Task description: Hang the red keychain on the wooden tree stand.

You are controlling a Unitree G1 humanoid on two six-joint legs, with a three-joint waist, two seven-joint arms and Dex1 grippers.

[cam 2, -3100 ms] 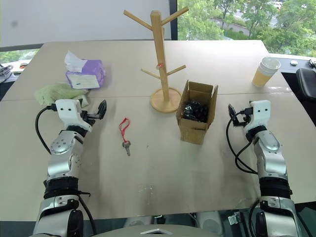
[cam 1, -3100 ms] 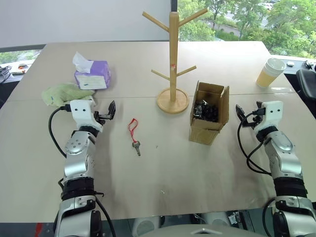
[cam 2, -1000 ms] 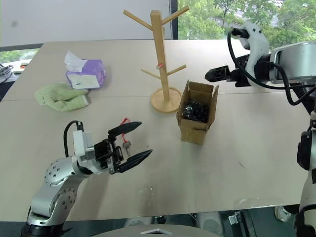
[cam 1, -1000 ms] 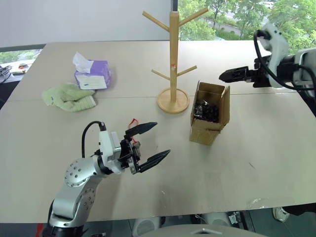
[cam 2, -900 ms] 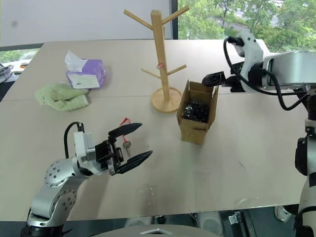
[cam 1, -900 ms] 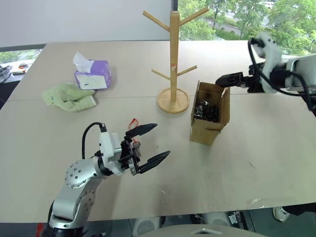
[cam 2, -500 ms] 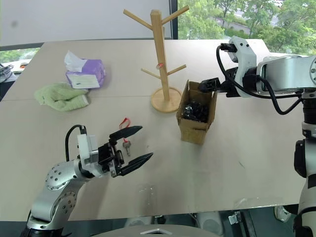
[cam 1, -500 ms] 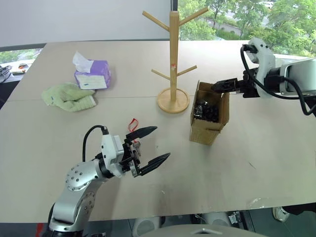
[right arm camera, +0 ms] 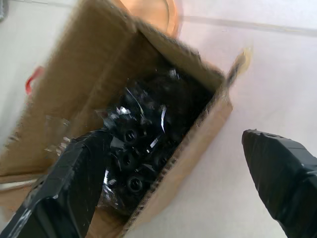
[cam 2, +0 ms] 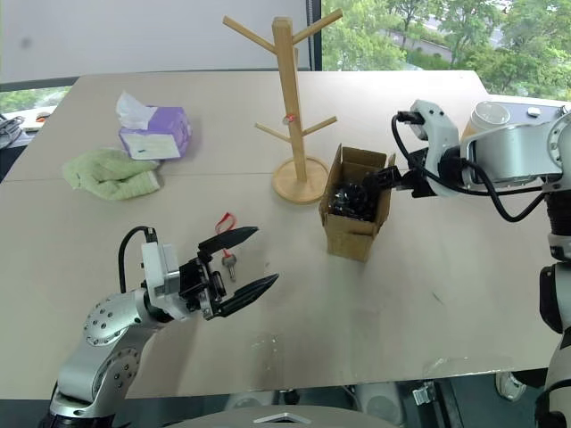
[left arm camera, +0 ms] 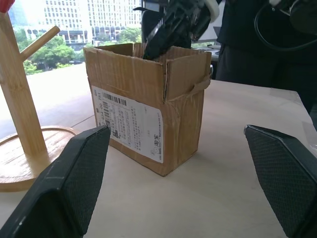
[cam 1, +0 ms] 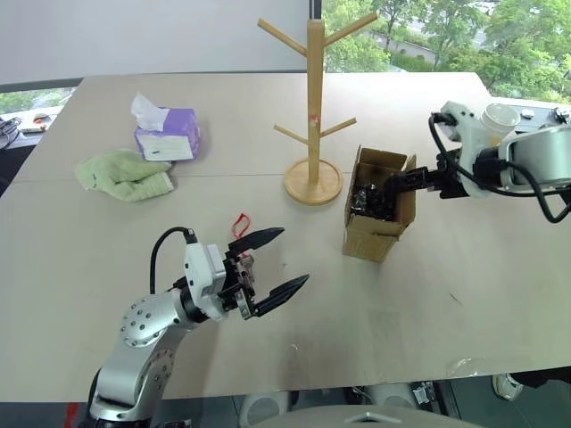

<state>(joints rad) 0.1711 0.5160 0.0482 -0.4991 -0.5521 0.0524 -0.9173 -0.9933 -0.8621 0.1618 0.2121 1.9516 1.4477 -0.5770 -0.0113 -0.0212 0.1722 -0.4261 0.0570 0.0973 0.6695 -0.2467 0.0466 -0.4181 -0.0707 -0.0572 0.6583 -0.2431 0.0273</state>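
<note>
I see the red keychain (cam 1: 240, 228) lying flat on the table (cam 1: 464, 259), at about seven o'clock from the wooden tree stand (cam 1: 313, 107) and well apart from it, partly hidden behind my left gripper (cam 1: 273, 263). That gripper hovers just in front of the keychain, spread wide and empty. My right gripper (cam 2: 385, 178), also spread and empty, hangs over the rim of the cardboard box (cam 1: 379, 203), which sits at four o'clock from the stand.

I judge the keychain light and limp: a thin cord with a small metal key (cam 2: 229, 259) weighing one end. I would pinch the cord near the key, so the loop dangles open for a peg.

The table is smooth, pale and level, so the cord may slide. A tissue box (cam 1: 168, 135) and green cloth (cam 1: 124, 173) lie toward nine o'clock; windows show trees beyond.
</note>
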